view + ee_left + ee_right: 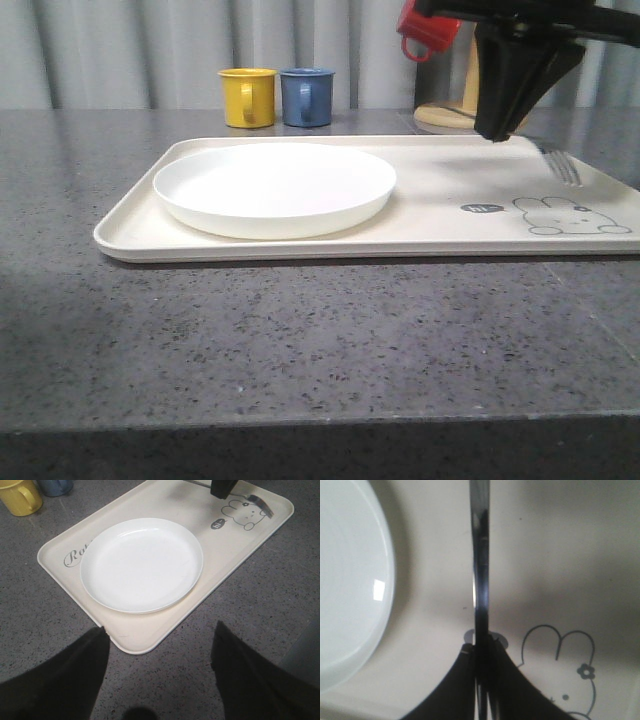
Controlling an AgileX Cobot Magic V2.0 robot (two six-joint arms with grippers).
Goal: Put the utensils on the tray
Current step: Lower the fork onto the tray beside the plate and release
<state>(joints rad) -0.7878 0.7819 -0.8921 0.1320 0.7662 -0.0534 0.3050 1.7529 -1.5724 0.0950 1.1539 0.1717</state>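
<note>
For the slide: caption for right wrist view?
Right gripper shut on fork above tray, beside plate.

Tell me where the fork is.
In the front view the fork is on the tray's right side, over the rabbit drawing, gripped by the right hand.

Dark grey speckled stone tabletop (pixel 300 330) carries large cream rectangular tray (pixel 440 225); behind it stand yellow mug (pixel 247 97) and blue mug (pixel 306 96), just beside each other.
</note>
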